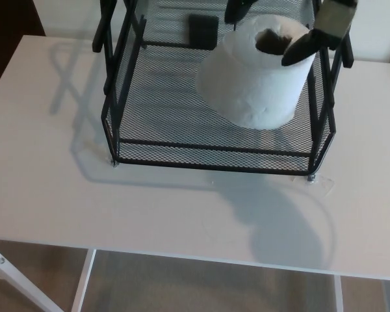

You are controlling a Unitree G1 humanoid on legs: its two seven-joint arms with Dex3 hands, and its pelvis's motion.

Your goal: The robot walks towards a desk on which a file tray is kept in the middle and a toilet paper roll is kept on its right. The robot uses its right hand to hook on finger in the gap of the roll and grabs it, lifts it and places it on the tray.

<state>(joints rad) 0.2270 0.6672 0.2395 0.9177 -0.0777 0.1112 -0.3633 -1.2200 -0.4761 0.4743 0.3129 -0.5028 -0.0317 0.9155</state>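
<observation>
Hovering above roll, right hand [322,29] with fingers spread, gripping nothing | one black finger [302,49] lies at roll's top rim, core hole empty | roll [253,84] sits tilted in tray [182,153], right side | tray on desk [52,195]

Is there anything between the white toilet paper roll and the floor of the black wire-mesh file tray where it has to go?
Nothing visible. The white toilet paper roll is already inside the black wire-mesh file tray, at its right side. A small black block at the back lies apart from it.
</observation>
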